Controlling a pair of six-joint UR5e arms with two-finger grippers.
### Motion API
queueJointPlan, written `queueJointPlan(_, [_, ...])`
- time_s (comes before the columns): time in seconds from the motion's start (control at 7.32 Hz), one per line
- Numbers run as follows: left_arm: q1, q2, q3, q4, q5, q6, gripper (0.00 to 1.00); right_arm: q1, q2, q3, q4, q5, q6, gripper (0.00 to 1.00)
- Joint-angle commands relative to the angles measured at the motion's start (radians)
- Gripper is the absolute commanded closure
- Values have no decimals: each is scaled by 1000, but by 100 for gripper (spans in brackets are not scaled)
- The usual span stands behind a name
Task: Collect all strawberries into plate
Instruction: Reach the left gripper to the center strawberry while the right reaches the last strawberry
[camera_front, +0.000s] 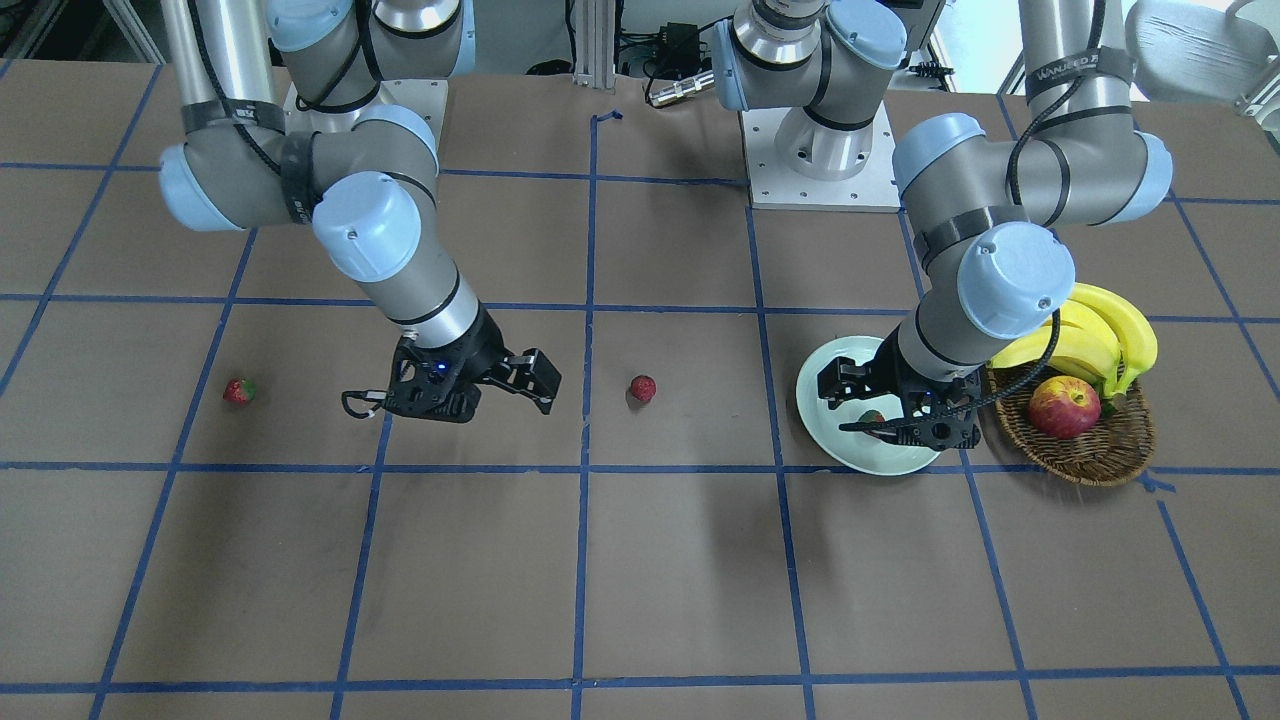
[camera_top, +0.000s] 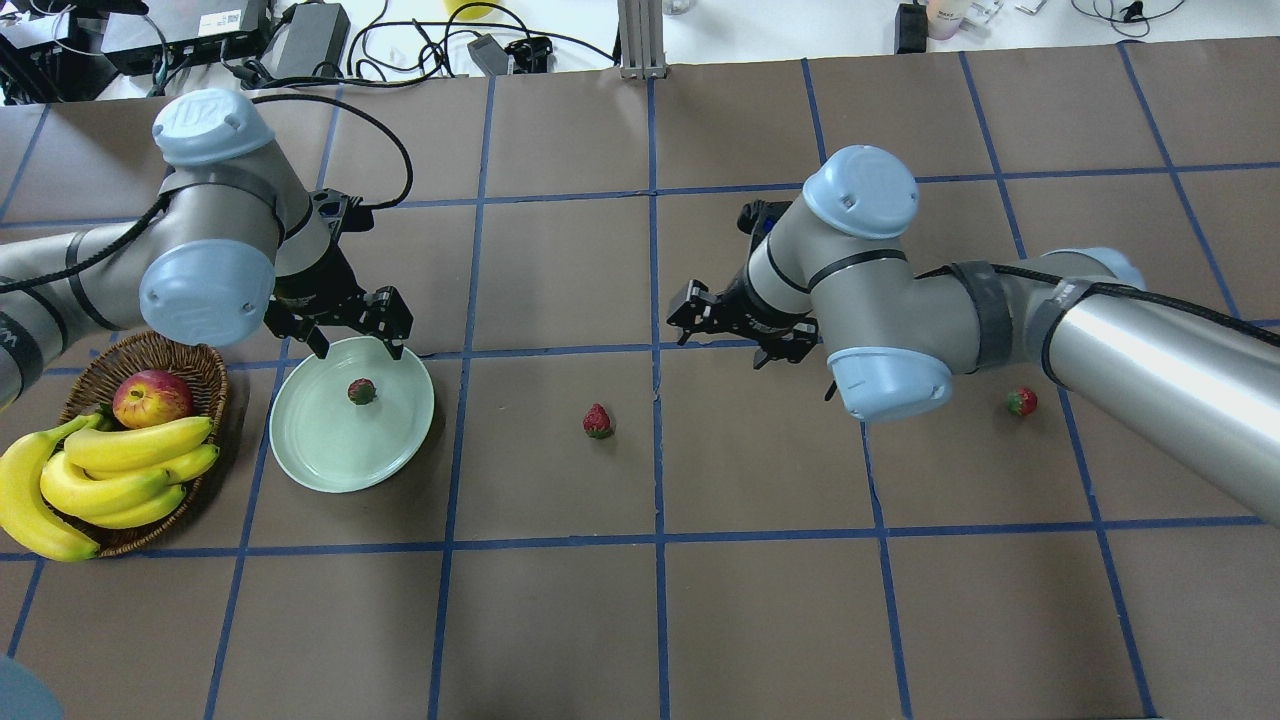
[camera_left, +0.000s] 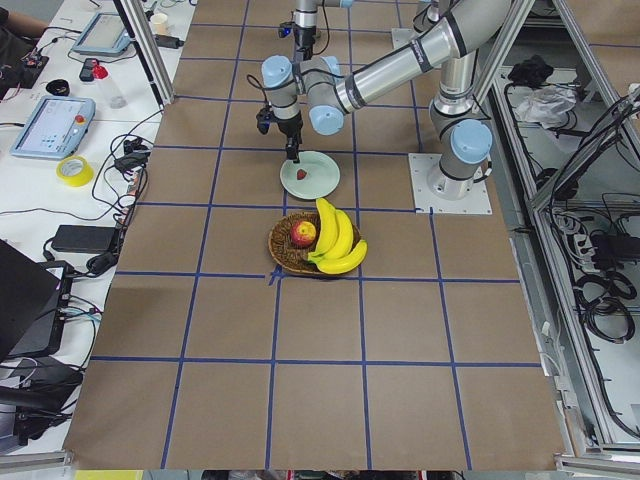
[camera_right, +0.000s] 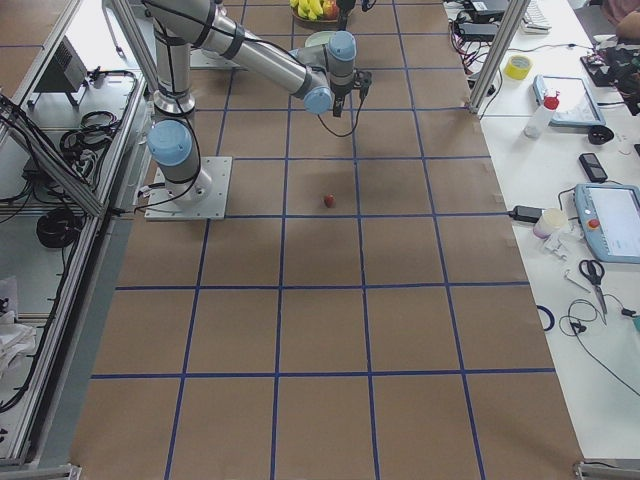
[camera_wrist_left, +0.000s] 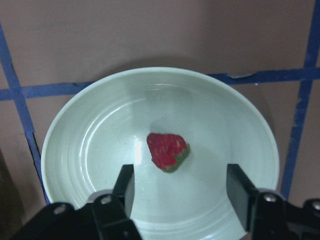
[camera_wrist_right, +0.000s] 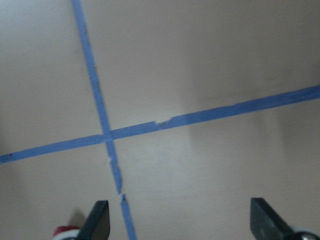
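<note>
Only 1 bumpy red strawberry lies in the round, glossy plate.

Even, bright overhead light, soft arm shadows (right wrist view hazy, washed out)

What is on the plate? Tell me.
One strawberry lies near the middle of the plate, below the open left claw. The rest looks bare; the claw hides its near edge in the wrist view.

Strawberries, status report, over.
Left end effector open above plate; right end effector open, empty. One strawberry in plate, two strawberries on table. Basket beside plate.
</note>
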Motion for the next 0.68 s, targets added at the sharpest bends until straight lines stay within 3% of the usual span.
queueJointPlan(0.0, [-162, 11, 69, -32, -77, -240, 0, -110, -71, 25, 48, -202, -123, 0])
queueJointPlan(0.27, [-293, -21, 59, 45, -91, -473, 1, -258, -85, 77, 48, -219, -386, 0])
queueJointPlan(0.55, [-374, -72, -19, 194, -76, -631, 2, -437, -83, 117, 50, -218, -596, 0])
